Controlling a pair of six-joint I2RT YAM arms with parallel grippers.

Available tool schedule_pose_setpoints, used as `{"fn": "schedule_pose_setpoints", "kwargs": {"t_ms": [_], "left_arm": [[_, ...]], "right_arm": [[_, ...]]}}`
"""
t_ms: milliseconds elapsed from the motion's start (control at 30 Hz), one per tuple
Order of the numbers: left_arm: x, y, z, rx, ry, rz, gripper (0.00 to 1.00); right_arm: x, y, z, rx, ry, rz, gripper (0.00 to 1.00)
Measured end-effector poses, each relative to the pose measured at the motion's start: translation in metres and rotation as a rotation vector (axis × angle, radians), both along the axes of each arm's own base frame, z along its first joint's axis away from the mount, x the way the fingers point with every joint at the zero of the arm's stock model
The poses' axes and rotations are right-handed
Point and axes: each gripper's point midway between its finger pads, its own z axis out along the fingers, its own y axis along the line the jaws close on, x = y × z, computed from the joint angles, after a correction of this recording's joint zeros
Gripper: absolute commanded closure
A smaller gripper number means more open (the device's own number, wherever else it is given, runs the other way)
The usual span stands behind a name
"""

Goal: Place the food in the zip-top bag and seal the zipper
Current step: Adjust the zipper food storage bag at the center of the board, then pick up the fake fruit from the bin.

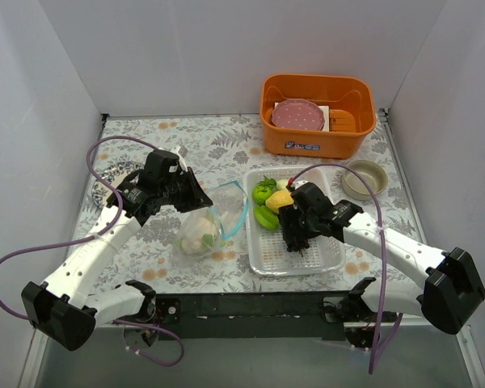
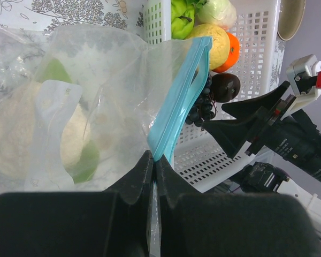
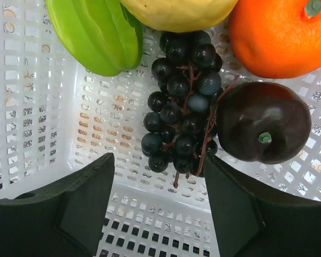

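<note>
1. The left gripper [image 2: 152, 160] is clamped on the mouth edge of the zip-top bag [image 2: 96, 80], partway along the light blue zipper [image 2: 184, 91]. It holds the mouth agape toward the perforated tray [image 3: 150, 230].
2. The right gripper [image 3: 158, 160] hangs low in the tray, jaws spread wide and nothing held. The dark grapes [image 3: 182, 101] lie just ahead, between its fingers.
3. Done so far: the bag lies on the table just left of the tray and holds pale, white-and-green food. I cannot tell whether that is one piece or two.
4. Left to do, as I judge it, is most of the task. The tray's food has to go in, and the zipper stands unsealed.
5. Counted in the tray:
   - one bunch of grapes
   - one dark plum [image 3: 263, 128]
   - one orange [image 3: 281, 32]
   - one lemon [image 3: 176, 10]
   - one cabbage [image 2: 216, 10]
   - one green pepper [image 3: 99, 32]
   - a second green piece [image 1: 263, 191]
6. There is one bag and one tray.
</note>
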Motion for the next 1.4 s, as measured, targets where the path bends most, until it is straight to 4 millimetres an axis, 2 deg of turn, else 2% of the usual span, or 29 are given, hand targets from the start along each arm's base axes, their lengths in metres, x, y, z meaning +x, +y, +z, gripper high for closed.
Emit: {"fn": "schedule_pose_setpoints", "kwargs": {"t_ms": [167, 600, 800, 833, 900, 967, 1033, 1133, 1267, 1400], "left_arm": [[-0.001, 0.0, 0.001, 0.0, -0.001, 0.0, 1.0], [-0.003, 0.002, 0.001, 0.004, -0.002, -0.003, 1.0], [-0.003, 0.002, 0.001, 0.008, -0.003, -0.007, 1.0], [-0.003, 0.002, 0.001, 0.009, -0.002, -0.007, 1.0], [-0.004, 0.004, 0.001, 0.016, -0.002, -0.006, 1.0], [-0.004, 0.005, 0.001, 0.022, -0.003, -0.004, 1.0], [-0.003, 0.005, 0.003, 0.025, -0.007, -0.002, 1.0], [-0.003, 0.006, 0.004, 0.027, -0.011, -0.002, 1.0], [-0.002, 0.006, 0.004, 0.028, -0.014, -0.004, 1.0], [-0.002, 0.006, 0.004, 0.028, -0.015, -0.004, 1.0]], "right_arm": [[0.009, 0.001, -0.003, -0.013, -0.02, 0.012, 0.24], [0.023, 0.002, -0.047, -0.133, 0.047, 0.059, 0.27], [0.022, 0.004, -0.053, -0.124, 0.057, 0.062, 0.36], [0.021, 0.004, -0.054, -0.117, 0.06, 0.062, 0.43], [0.018, 0.005, -0.058, -0.106, 0.071, 0.063, 0.45], [0.014, 0.006, -0.061, -0.085, 0.078, 0.06, 0.53], [0.013, 0.007, -0.059, -0.062, 0.078, 0.051, 0.64], [0.009, 0.009, -0.057, -0.035, 0.083, 0.041, 0.75], [0.002, 0.011, -0.045, 0.022, 0.079, 0.02, 0.77], [0.001, 0.017, -0.016, 0.113, 0.02, 0.0, 0.77]]}}
